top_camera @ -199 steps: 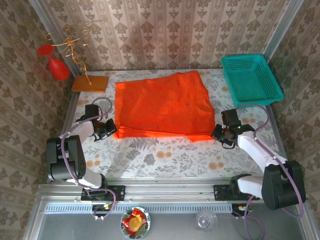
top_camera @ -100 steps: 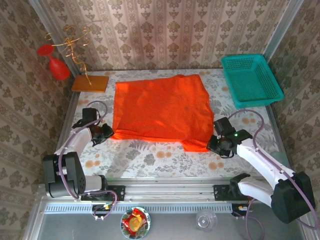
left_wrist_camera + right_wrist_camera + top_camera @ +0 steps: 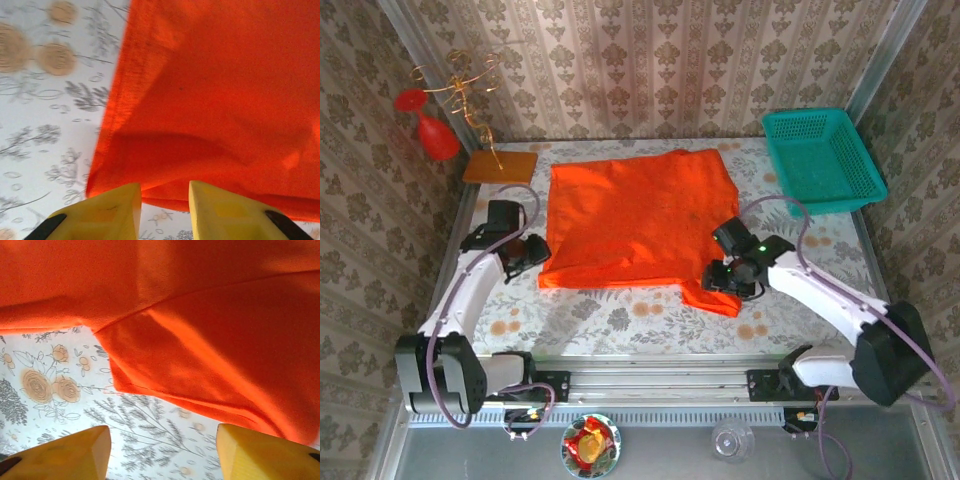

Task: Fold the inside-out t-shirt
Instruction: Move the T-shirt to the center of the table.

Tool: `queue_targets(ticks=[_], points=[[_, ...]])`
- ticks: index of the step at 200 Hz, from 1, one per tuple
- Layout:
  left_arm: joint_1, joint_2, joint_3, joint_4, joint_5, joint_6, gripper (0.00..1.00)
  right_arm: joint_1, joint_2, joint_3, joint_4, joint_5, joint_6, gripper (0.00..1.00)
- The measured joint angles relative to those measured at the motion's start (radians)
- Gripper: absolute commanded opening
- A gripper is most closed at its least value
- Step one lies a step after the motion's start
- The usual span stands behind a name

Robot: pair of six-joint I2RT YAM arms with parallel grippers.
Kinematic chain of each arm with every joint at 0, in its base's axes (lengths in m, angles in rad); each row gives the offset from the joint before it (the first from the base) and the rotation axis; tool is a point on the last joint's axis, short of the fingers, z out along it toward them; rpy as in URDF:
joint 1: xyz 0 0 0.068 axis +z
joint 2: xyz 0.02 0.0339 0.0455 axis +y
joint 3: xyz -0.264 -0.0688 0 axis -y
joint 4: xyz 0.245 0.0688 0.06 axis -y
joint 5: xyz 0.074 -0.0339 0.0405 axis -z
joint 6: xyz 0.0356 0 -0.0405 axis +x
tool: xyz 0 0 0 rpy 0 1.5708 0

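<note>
The t-shirt (image 3: 638, 215) lies flat on the table (image 3: 620, 312), soft, light and limp; I would pinch it at the near corners. My left gripper (image 3: 165, 195) and right gripper (image 3: 162, 440) are both open, holding nothing.

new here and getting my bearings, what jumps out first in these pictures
The bright orange-red t-shirt spread flat on the table grabs the eye first, with the left gripper and right gripper at its near corners. Next come the teal basket at the far right and the red cone ornament at the far left.
</note>
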Motion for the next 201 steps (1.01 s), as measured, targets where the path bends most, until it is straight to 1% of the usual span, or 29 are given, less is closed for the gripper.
queue_targets(ticks=[14,36,64,83,99,117,139,160,173,201], points=[[-0.038,0.079,0.014,0.008,0.006,0.0,0.3,0.003,0.073,0.004,0.038,-0.019,-0.011,0.71],[-0.066,0.19,0.021,0.037,0.023,0.0,0.3,-0.006,0.161,0.002,0.078,-0.024,-0.023,0.73],[-0.064,0.268,0.015,0.056,0.026,0.0,0.31,-0.036,0.182,-0.037,0.087,-0.008,-0.015,0.74],[-0.056,0.255,-0.029,0.074,0.025,-0.001,0.31,-0.05,0.153,-0.058,0.064,0.022,0.0,0.75],[-0.043,0.217,-0.111,0.09,0.029,-0.012,0.32,-0.065,0.106,-0.1,0.035,0.043,0.012,0.76],[-0.03,0.16,-0.202,0.094,0.055,-0.037,0.32,-0.106,0.048,-0.159,0.006,0.045,0.024,0.76],[-0.03,0.092,-0.245,0.099,0.088,-0.066,0.32,-0.145,0.003,-0.178,-0.043,0.053,0.031,0.76],[-0.03,0.059,-0.236,0.075,0.097,-0.08,0.32,-0.149,-0.043,-0.151,-0.105,0.06,0.03,0.77],[-0.03,0.039,-0.198,0.04,0.087,-0.079,0.32,-0.149,-0.065,-0.107,-0.137,0.063,0.027,0.77],[-0.032,0.035,-0.077,0.018,0.079,-0.068,0.32,-0.149,-0.087,-0.026,-0.113,0.031,0.003,0.76]])
